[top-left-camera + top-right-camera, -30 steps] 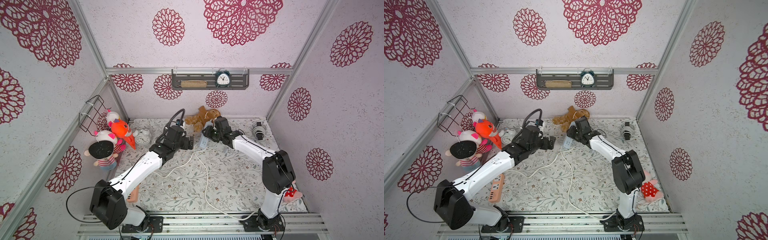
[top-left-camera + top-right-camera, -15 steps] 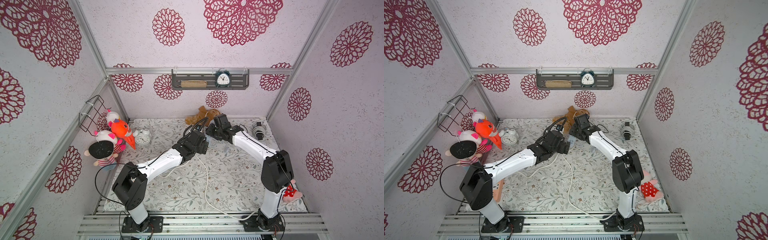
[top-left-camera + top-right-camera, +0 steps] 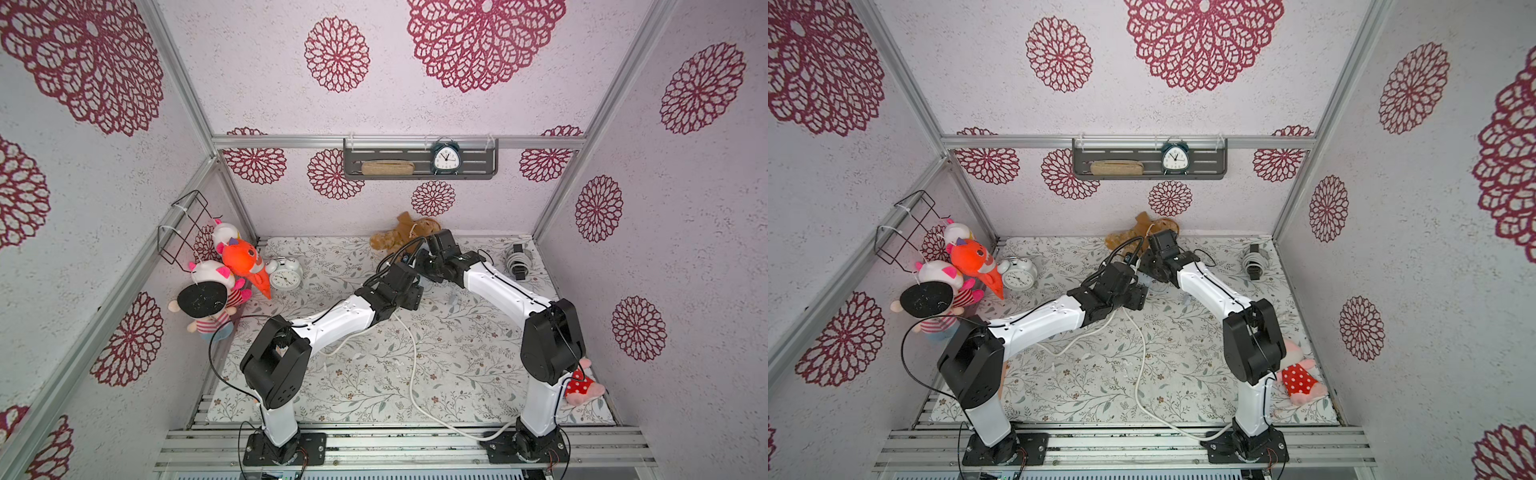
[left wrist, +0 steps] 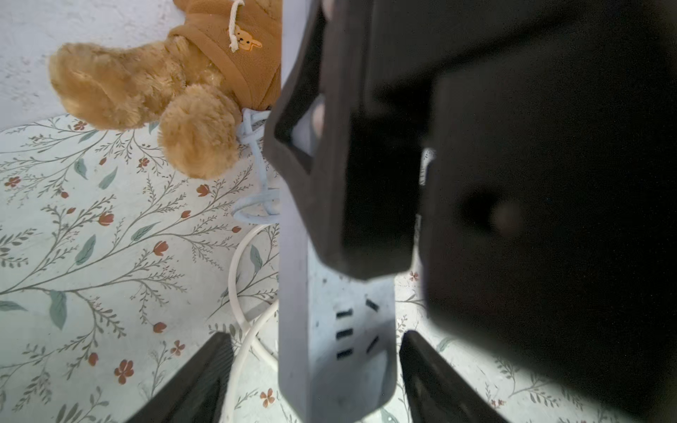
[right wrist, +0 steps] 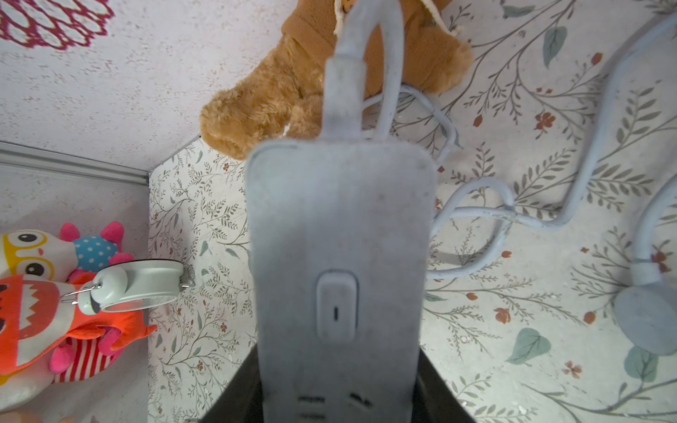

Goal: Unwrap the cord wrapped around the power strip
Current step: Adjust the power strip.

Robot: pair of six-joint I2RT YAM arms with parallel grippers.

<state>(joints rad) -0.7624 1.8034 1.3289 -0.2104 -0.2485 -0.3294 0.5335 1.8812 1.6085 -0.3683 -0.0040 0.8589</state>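
Power strip [image 5: 337,227] looks held up off the mat [image 5: 205,219] near the back wall, beside the teddy bear [image 5: 263,106]. Right gripper [image 5: 337,403] clamps its body, probably to steady it. Left gripper [image 4: 315,370] straddles the socket end, jaws apart, not pinching. No wraps visible; cord [image 3: 413,361] trails loose across the mat.

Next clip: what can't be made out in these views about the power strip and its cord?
- Power strip: both top views, almost wholly hidden under the two wrists.
- Right tool: right wrist view, fingertips partly hidden by the strip.
- Strip's middle: left wrist view, covered by the blurred right tool; any wraps there unseen.
- Cord: top views, far end hidden behind the right arm's base.
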